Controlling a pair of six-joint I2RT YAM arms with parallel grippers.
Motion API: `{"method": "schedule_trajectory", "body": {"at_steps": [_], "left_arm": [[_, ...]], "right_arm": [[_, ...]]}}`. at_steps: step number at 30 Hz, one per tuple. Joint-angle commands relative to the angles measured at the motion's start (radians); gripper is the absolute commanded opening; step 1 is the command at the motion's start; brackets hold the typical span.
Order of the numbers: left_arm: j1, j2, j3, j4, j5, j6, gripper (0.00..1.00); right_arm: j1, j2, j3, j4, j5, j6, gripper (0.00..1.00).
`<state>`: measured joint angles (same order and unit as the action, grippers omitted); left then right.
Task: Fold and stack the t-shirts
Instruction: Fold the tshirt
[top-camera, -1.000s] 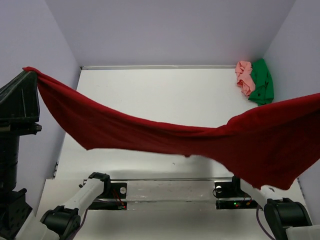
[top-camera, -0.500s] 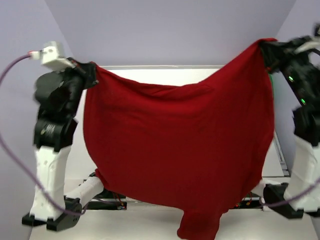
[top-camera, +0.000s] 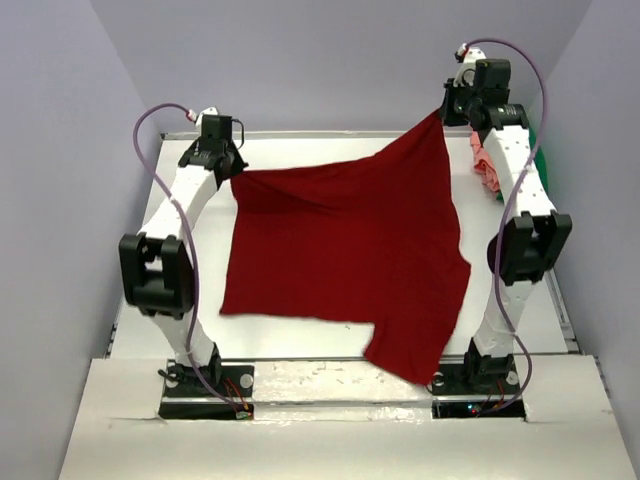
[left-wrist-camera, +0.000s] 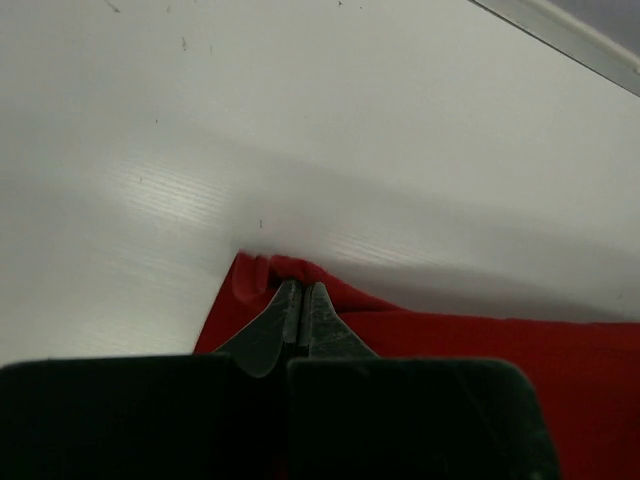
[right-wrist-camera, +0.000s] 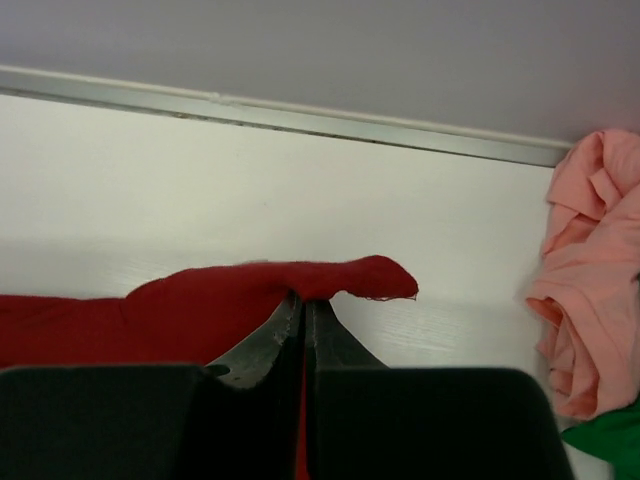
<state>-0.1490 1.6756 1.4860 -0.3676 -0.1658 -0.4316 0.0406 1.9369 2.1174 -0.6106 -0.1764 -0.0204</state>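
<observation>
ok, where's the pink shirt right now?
Pink shirt lies bunched at the table's far right corner, partly behind the right arm in the top view, touching the green shirt beside it.

right wrist view: bright green cloth t-shirt (right-wrist-camera: 610, 450) cut off at the 5 o'clock corner; pale pink cloth t-shirt (right-wrist-camera: 590, 290) cut by the 3 o'clock edge | top view: both shirts partly hidden behind the white-and-black right arm (top-camera: 515, 160) at 2 o'clock | left wrist view: plain dark red cloth t-shirt (left-wrist-camera: 480, 360) runs off at 4 o'clock
</observation>
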Motion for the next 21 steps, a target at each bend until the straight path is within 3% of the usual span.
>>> {"method": "schedule_trajectory", "body": {"at_steps": [1,11,21], "left_arm": [[0.008,0.131,0.195,0.03,-0.017,-0.012,0.0],[0.026,0.443,0.569,-0.079,0.015,0.037,0.0],[0.046,0.506,0.612,-0.059,0.034,0.031,0.0]], "right_arm": [[-0.016,0.086,0.163,0.058,-0.004,-0.041,0.0],[-0.025,0.283,0.302,0.04,-0.029,-0.059,0.0],[-0.025,0.238,0.17,0.061,-0.035,-0.061,0.0]]}}
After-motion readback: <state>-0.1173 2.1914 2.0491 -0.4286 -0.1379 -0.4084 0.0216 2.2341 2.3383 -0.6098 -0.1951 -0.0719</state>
